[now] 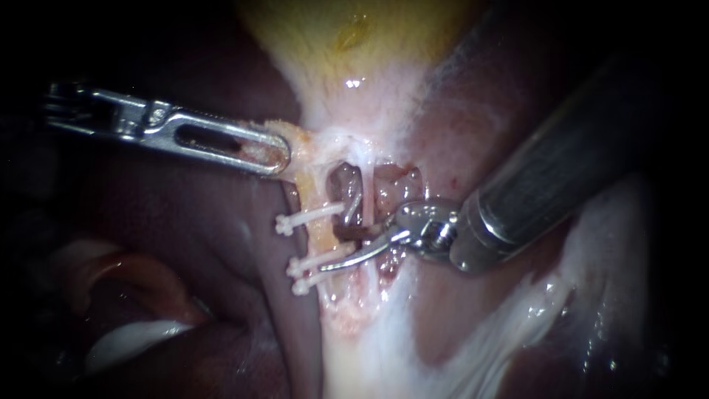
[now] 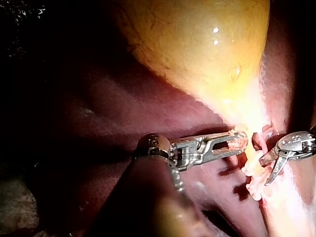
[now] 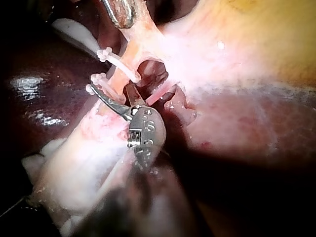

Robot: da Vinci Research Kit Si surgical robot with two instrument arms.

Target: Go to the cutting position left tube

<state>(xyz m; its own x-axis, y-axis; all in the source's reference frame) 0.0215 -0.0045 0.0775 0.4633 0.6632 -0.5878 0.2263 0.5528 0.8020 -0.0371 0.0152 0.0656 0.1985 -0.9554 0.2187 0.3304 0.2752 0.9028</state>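
**Observer:** Where is the left tube lying for you?

**Operator:** I'm seeing the left tube [image 1: 319, 240] just left of centre in the endoscope frame. It's running top to bottom with a slight lean, yellowish, below the gallbladder [image 1: 354, 37] and beside the liver [image 1: 185, 222].

**Observer:** Which instrument is sitting nearer to it?

**Operator:** My right instrument [image 1: 336, 250] is. It's coming in from the right of the frame with its curved blades pointing left and a little downward, so they're crossing the tube's long axis almost square. Its jaws are standing apart and gripping nothing. The lower blade's tip is already across the front of the tube, near its left edge, and I can't tell whether the upper blade is touching anything. I'm judging that the tube lies straight ahead of the upper blade, toward frame left, so the move is turning on a short push that way.

**Observer:** And your left instrument?

**Operator:** My left instrument [image 1: 269, 154] is entering from the upper left. Its jaws are clamped on a tissue flap [image 1: 297, 139] at the tube's upper end, well above the blades.

**Observer:** What are you counting?

**Operator:** I'm counting two instruments and three white clips [image 1: 314, 214] on the left tube. One clip is sitting higher and two are close together lower down, with a bare stretch between them where the blades are aiming. I'm also counting two tubes, I think: the left one and a thinner pale tube [image 1: 367, 196] just right of it
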